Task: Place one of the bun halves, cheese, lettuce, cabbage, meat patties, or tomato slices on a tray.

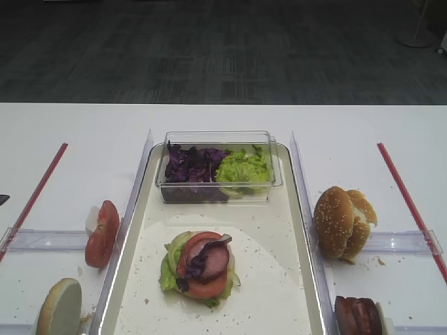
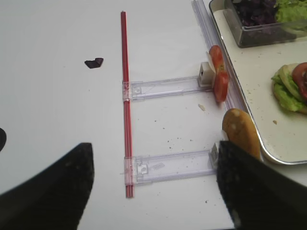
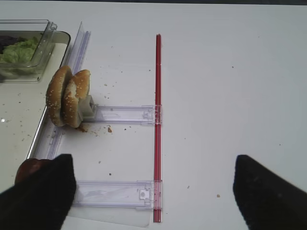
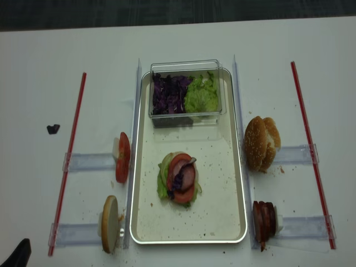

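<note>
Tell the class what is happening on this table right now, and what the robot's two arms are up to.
A burger is being built on the long cream-white tray: green lettuce, red tomato slices, a pinkish meat patty and a purple cabbage strip lie stacked. Neither arm holds anything. The left gripper hangs open over the white table beside a standing plain bun half; the right gripper hangs open near the two buns right of the tray.

Tray (image 4: 231, 183) at table centre. Plastic box (image 4: 186, 92) on tray's far end: cabbage (image 4: 169, 94) left, lettuce (image 4: 201, 95) right. Burger stack (image 4: 179, 178) mid-tray. Tomato slices (image 4: 122, 157) left of tray; bun halves (image 4: 261, 143) right; meat patties (image 4: 263, 219) near right.
</note>
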`<state>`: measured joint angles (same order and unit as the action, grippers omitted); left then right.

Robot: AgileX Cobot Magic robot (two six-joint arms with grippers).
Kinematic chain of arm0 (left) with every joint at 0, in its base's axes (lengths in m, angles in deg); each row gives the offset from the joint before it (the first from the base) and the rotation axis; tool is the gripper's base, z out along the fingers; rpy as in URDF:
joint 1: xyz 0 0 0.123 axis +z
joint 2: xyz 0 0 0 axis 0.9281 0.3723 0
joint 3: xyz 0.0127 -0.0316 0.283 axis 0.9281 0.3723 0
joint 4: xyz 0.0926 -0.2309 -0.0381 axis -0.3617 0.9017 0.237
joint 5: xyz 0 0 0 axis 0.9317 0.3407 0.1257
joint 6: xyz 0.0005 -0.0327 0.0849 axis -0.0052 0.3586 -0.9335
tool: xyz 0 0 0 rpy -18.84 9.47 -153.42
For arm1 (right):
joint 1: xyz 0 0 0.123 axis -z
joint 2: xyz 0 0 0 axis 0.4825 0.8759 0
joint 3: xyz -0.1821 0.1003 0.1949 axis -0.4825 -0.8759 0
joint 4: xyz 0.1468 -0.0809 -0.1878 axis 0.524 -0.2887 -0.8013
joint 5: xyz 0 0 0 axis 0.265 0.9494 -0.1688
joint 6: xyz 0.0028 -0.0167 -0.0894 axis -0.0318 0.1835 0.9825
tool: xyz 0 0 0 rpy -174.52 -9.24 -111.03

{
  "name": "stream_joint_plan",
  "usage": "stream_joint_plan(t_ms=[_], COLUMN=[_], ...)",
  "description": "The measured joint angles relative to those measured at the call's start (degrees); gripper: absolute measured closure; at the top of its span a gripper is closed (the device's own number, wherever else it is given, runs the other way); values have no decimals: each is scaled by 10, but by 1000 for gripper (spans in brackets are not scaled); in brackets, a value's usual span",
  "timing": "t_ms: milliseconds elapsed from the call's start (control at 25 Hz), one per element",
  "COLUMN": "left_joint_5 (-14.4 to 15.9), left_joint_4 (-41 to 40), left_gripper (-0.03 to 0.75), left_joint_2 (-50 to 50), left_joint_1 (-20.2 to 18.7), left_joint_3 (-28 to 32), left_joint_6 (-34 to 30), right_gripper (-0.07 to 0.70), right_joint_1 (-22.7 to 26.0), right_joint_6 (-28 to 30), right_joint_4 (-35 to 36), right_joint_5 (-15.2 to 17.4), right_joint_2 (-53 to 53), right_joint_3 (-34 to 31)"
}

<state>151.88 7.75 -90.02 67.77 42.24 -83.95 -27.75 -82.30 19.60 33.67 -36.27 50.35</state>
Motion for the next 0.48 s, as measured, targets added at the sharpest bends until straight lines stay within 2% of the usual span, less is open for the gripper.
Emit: stream_joint_plan(t_ms=[480], left_joint_5=[0], left_joint_4=[0], left_gripper=[223], left_joint_2=[0], left_joint_1=[0], left_joint_3=[0], left_joint_6=[0], right_gripper=[-46], right_joint_1=[0], right_joint_6=[0], right_joint_4=[0], right_joint_5=[0], right_joint_2=[0], right_joint_3=[0])
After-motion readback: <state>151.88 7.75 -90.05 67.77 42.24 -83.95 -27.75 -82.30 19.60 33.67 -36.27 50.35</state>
